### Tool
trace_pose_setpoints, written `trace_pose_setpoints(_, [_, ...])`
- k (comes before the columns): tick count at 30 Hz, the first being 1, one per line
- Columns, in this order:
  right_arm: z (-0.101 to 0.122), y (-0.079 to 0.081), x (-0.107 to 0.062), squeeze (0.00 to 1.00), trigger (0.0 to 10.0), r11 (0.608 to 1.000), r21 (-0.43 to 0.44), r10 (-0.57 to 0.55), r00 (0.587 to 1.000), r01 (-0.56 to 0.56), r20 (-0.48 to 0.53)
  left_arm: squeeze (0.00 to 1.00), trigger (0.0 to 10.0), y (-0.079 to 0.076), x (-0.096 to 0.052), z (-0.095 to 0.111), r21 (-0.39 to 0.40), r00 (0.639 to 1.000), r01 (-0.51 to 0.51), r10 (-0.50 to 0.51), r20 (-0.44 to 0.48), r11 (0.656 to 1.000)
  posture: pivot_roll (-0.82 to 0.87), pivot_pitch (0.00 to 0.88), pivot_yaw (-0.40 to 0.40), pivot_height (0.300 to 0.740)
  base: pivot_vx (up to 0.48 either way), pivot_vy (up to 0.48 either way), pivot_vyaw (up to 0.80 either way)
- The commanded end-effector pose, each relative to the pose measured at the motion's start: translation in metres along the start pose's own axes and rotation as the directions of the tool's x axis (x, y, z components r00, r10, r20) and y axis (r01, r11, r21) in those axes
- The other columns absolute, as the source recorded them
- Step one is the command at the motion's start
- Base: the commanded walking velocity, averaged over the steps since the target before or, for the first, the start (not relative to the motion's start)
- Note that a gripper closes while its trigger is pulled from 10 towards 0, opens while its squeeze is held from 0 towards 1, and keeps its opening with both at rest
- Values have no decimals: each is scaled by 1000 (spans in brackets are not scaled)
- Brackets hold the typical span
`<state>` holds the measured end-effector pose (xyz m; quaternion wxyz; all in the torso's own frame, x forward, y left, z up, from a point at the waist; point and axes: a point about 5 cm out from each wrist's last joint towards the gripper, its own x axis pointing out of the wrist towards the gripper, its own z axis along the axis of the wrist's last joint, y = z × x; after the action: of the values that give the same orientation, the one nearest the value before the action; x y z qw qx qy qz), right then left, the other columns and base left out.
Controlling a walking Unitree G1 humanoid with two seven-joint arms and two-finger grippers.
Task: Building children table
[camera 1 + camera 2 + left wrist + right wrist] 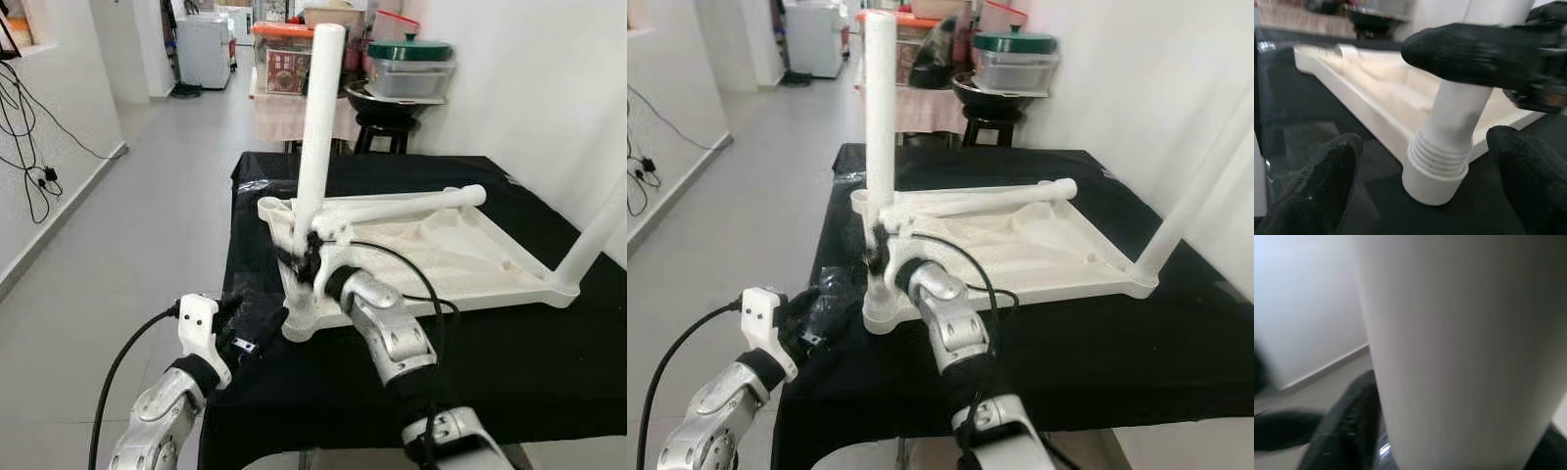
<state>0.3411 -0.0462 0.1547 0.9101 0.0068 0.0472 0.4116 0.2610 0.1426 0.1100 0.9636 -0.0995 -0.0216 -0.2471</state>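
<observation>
Grey floor tiles run off toward a far room at 11 o'clock, and before us stands a worktop [509, 372] draped in black cloth, with stacked tubs and a dark stool beyond it at 12 o'clock. On the cloth lies the white children's tabletop [460, 264], turned underside up. We count 2 legs standing in corner sockets: the near leg [318, 127] at the corner closest to us, rising almost straight up, and a second leg [593, 240] at the 3 o'clock corner, leaning outward. A third leg [411, 204] lies loose across the tray toward 1 o'clock, not yet fitted; we cannot make out a fourth. Our right claw [312, 257] is clamped on the lower part of the near leg, just above its socket [1435, 183], and the right wrist view shows the white tube pressed between the black fingers [1349, 423]. Our left claw [240, 328] waits at 8 o'clock of that socket, fingers [1317, 186] spread apart and touching nothing. In the left wrist view, threads are exposed above the collar, so we judge this leg is not screwed fully home. By our reckoning the job is roughly half done: this leg needs tightening, and the lying leg plus any fourth remain.
</observation>
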Motion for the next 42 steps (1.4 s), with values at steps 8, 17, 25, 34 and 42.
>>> trace_pose_setpoints(8, [45,-14,-4,0,10000,883,-149,451,892,-445,13,0,10000,-2,4,-2,4,1000,11,-11,-11,1000,52,0,-68,740,0,0,0])
trace_pose_setpoints(17, [65,-28,-1,0,0,829,-102,552,834,-550,-10,0,10000,-2,5,-1,7,1000,9,-9,-14,1000,71,0,-70,740,0,0,0])
trace_pose_setpoints(25, [69,-35,-4,0,0,800,-91,596,803,-594,-8,0,10000,-2,5,-1,5,1000,7,-7,-11,1000,69,0,-72,740,0,0,0])
trace_pose_setpoints(34, [26,-46,-4,0,0,981,-54,188,982,-188,1,0,10000,-1,5,2,4,1000,6,-6,-4,1000,50,0,-78,740,0,0,0])
trace_pose_setpoints(42, [-24,-14,-1,0,0,963,11,-269,961,270,-55,0,10000,3,6,3,8,1000,10,-9,-7,1000,27,0,-42,740,0,0,0])
